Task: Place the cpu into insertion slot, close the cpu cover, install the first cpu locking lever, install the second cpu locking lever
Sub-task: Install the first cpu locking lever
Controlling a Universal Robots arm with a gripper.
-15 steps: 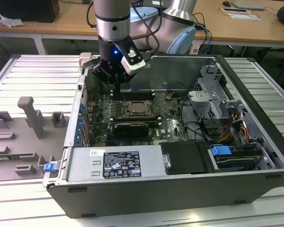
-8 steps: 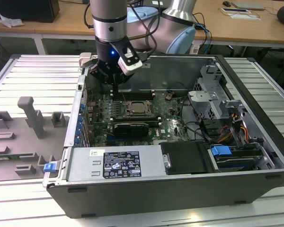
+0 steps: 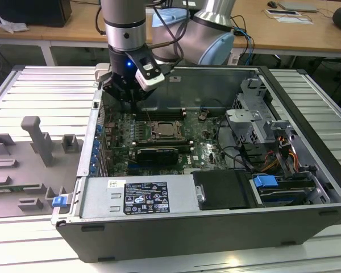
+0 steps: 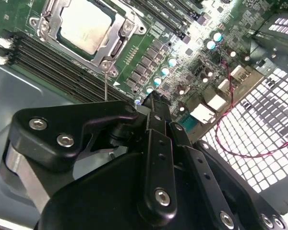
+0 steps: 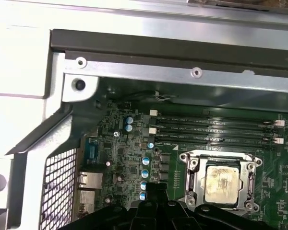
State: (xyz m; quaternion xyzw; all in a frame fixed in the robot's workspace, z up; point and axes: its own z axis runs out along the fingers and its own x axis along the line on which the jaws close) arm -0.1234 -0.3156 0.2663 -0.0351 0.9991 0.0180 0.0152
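- Cpu (image 5: 222, 185) lies flat and face up in the insertion slot (image 5: 191, 189) on the green motherboard (image 3: 202, 149), inside an open computer case (image 3: 176, 224) that rests on its side on a ribbed metal bench (image 3: 45, 94).
- A silver-grey frame, judged to be the cpu cover (image 4: 121, 31), appears to lie down around the chip, with the chip's pale metal top showing through its cut-out centre; this is a judgement, since the hinge is not clear.
- Whether either locking lever is latched cannot be told.
- Long black memory slots (image 5: 213, 129) run just beside the insertion slot, parallel to one of its edges.
- Black gripper (image 3: 125, 90) hangs above the case's back corner, near the wall, on the far side of those memory slots from the chip.
- Gripper (image 4: 151, 103) carries nothing; its fingertips look pressed together, so the jaws seem clenched.
- Chip is well apart from the jaws, lower down and toward the middle of the board, not beneath them.
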